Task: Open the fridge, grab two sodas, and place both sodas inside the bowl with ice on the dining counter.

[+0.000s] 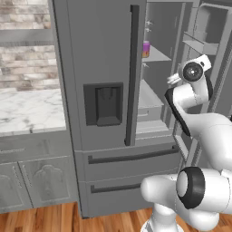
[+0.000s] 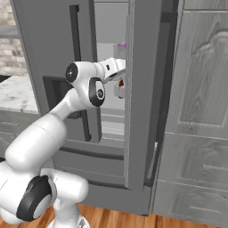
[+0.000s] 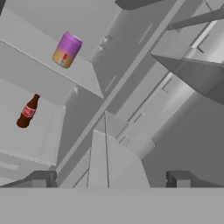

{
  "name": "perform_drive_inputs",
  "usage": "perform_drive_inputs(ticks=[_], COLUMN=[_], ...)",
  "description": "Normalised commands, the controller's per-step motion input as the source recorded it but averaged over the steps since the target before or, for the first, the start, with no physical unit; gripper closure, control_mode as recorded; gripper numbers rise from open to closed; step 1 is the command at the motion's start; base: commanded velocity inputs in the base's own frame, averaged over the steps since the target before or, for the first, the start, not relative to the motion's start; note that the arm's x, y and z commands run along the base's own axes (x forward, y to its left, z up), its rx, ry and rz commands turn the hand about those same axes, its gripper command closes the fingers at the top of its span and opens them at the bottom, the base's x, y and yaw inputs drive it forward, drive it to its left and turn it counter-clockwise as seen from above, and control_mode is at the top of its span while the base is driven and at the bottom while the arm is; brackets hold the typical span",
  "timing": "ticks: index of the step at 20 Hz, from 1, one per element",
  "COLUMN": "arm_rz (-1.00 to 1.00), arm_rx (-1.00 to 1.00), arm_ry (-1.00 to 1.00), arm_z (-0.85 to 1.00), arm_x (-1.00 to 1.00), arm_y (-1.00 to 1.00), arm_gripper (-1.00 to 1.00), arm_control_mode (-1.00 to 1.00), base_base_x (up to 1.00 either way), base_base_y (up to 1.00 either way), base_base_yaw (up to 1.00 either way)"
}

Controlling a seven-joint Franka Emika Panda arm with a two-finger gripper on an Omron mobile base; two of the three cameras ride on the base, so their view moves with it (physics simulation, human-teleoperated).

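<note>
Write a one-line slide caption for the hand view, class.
Open gripper looks into the grey fridge at a purple-to-orange soda can on one shelf and a small dark red-labelled bottle on another.

Flat, even rendered light with no glare and no visible lamp. The tall matte grey fridge (image 1: 104, 68) shows only soft shading, its open interior paler. All three views are coarse and slightly soft; the hand view is strongly tilted

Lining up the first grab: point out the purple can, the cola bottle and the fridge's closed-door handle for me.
Purple can (image 3: 66, 50): hand view, middle of its side, on the upper shelf.
Cola bottle (image 3: 27, 112): hand view, on its red label, shelf below.
Door handle (image 1: 132, 77): left base view, midway along the dark bar.
</note>
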Motion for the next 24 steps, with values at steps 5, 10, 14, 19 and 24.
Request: perform_drive_inputs(ticks=[5,10,14,19,24], arm_rz=[0.0,0.0,0.0,0.01,0.09], arm_rx=[0.14,0.15,0.17,0.15,0.12], arm_ry=[0.02,0.02,0.0,0.01,0.07], arm_z=[0.2,0.15,0.18,0.15,0.01], arm_x=[-0.11,-0.07,-0.19,-0.39,-0.05], arm_y=[-1.0,-0.98,-0.57,0.23,0.84], arm_gripper=[-1.0,-1.0,-1.0,-1.0,-1.0], arm_control_mode=[-1.0,-1.0,-1.0,-1.0,-1.0], base_base_x=[0.0,0.0,0.0,0.0,0.0], base_base_y=[0.0,0.0,0.0,0.0,0.0], base_base_yaw=[0.0,0.0,0.0,0.0,0.0])
